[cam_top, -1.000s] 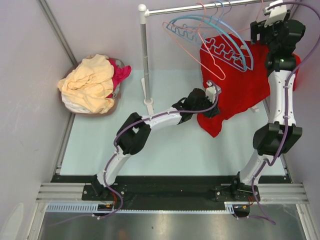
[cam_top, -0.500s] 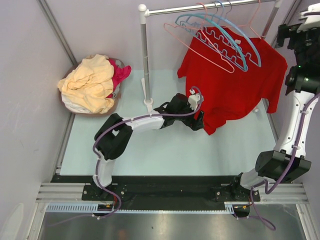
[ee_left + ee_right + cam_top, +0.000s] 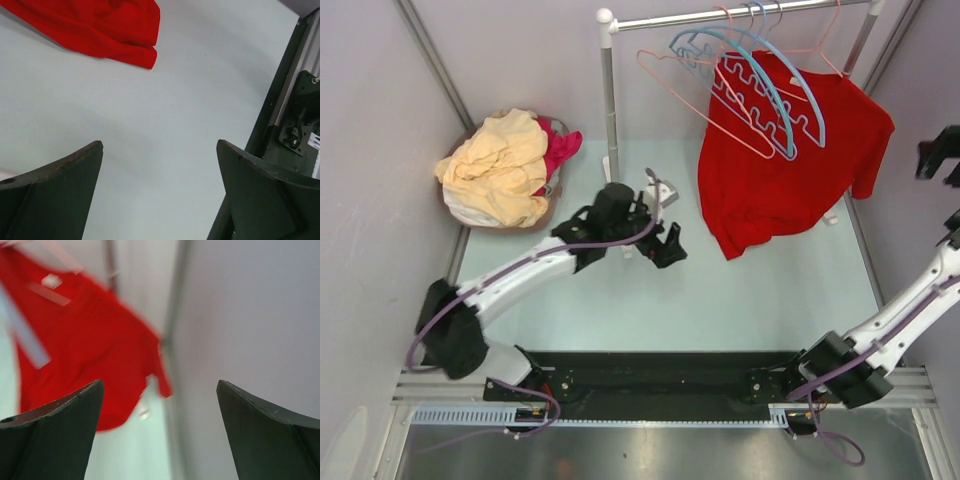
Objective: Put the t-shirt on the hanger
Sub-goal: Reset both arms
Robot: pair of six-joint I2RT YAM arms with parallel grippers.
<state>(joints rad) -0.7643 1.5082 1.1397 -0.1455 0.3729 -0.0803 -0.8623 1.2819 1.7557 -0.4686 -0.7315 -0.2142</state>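
The red t-shirt (image 3: 790, 165) hangs from the rail on a salmon-pink hanger (image 3: 828, 45), of which only the hook and a bit of wire show above the collar. My left gripper (image 3: 670, 222) hovers over the table to the left of the shirt's hem, open and empty. Its wrist view shows the hem of the t-shirt (image 3: 105, 27) beyond the spread fingers (image 3: 55, 190). My right gripper (image 3: 938, 160) is at the right edge of the top view, away from the shirt. In its own view the jaws stand wide, with the blurred t-shirt (image 3: 85, 340) behind them.
An empty salmon-pink hanger (image 3: 695, 95) and blue notched hangers (image 3: 775, 95) hang on the rail (image 3: 720, 15), in front of the shirt. The rail post (image 3: 610, 110) stands just behind my left gripper. A basket (image 3: 545, 205) of yellow and pink garments sits at the left.
Both grippers have opened and let go of the t-shirt. The left arm pulled back to the left and the right arm swung off to the right edge. The shirt now hangs freely.
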